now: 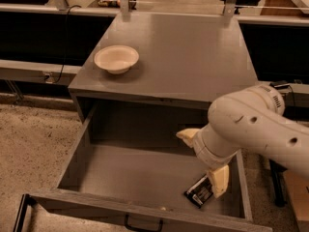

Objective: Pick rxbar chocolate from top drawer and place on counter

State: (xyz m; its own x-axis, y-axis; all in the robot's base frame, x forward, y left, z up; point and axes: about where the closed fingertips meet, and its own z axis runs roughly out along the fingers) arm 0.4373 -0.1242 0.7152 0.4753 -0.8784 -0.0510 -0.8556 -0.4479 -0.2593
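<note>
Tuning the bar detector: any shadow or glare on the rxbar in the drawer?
Camera view: dim, warm light; the counter is evenly lit, the top drawer darkest at its back under the overhang. Camera view: the rxbar chocolate lies on the lit floor, front right, without glare; the open gripper hangs just above, one finger overlapping its edge.
</note>
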